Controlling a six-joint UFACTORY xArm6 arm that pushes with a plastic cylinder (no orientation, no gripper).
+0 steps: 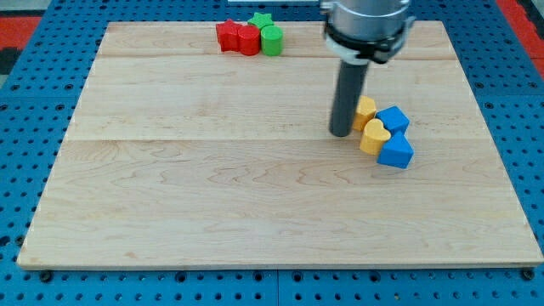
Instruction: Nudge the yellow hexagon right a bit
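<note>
My tip (341,133) stood on the bench (212,195) just left of the yellow hexagon (365,109), seemingly touching it. No hand existed to open or close. A short, gentle rightward push looked best, sparing the adjacent blue blocks (393,136).

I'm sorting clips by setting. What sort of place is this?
Probably a robotics lab bench: a wooden board rests on a blue perforated base, small coloured blocks such as the yellow hexagon lie on it, and my tip sits just left of that hexagon.

Robotics lab, blue pegboard bench (25,51), wooden board (212,195)
</note>
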